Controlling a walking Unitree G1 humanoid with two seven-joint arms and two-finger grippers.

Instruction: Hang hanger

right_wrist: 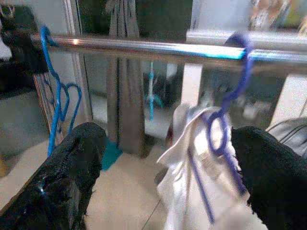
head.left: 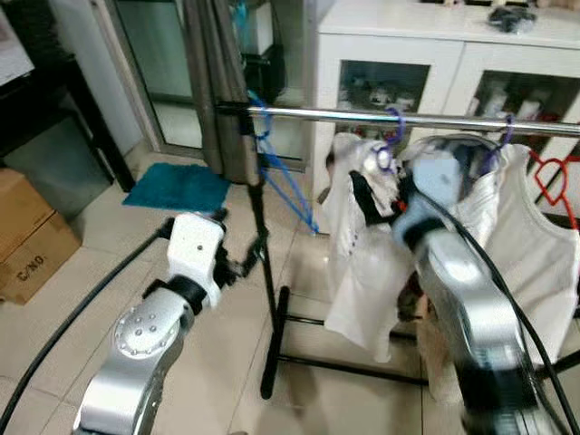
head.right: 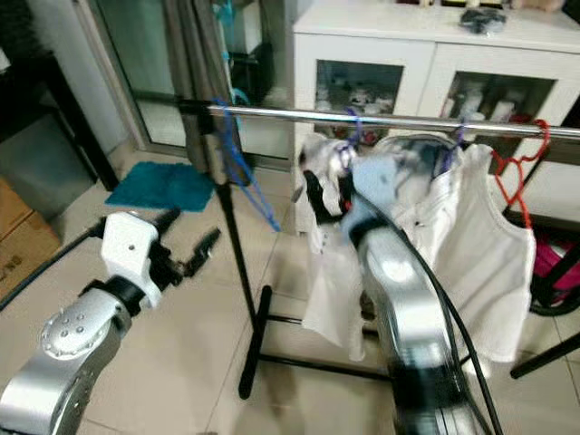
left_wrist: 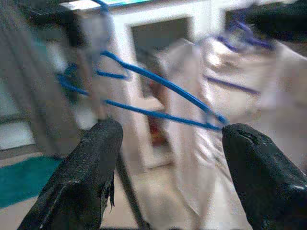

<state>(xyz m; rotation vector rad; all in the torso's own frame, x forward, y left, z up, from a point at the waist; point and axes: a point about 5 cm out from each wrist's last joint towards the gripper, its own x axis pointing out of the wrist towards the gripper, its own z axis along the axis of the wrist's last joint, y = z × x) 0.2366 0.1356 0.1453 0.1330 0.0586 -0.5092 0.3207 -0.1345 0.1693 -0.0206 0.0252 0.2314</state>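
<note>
A silver rail [head.left: 362, 115] runs across a black rack. An empty blue hanger [head.left: 281, 181] hangs at the rail's left end. Further right, a white garment [head.left: 362, 263] hangs from a purple hanger hook [right_wrist: 230, 110] on the rail [right_wrist: 144, 47]. My right gripper [head.right: 331, 199] is raised just in front of that garment, open, with the purple hanger and garment showing between its fingers [right_wrist: 72, 182]. My left gripper [head.right: 186, 233] is lower, left of the rack's post, and open. In the left wrist view the blue hanger [left_wrist: 158, 98] lies ahead of its spread fingers [left_wrist: 86, 167], untouched.
A second white garment [head.left: 535, 254] and a red hanger [head.left: 553, 177] hang further right. The rack's black post and foot [head.left: 272, 317] stand between my arms. A white cabinet [head.left: 435, 54], grey curtain [head.left: 222, 91], teal mat [head.left: 177, 186] and cardboard box [head.left: 27, 236] surround it.
</note>
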